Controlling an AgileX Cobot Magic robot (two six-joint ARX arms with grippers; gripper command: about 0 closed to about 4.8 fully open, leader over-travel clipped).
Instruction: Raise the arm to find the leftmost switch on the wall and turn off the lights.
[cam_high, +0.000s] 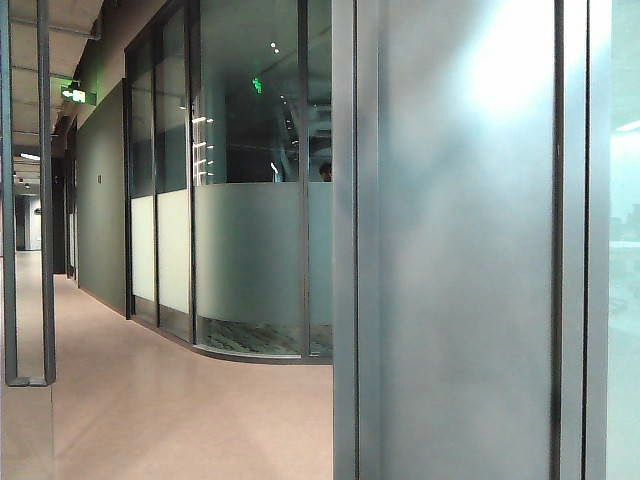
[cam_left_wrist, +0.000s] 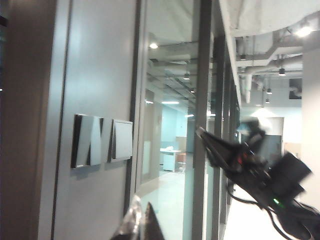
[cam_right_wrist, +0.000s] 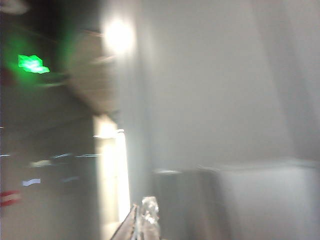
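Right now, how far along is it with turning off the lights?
Done: the left arm looks raised, since the left wrist view shows the switch panel on the grey wall. In hand: the left gripper sits just below the panel, not touching. Left: pressing the leftmost switch; ceiling lights are on. The right gripper is blurred, pointing at a wall.
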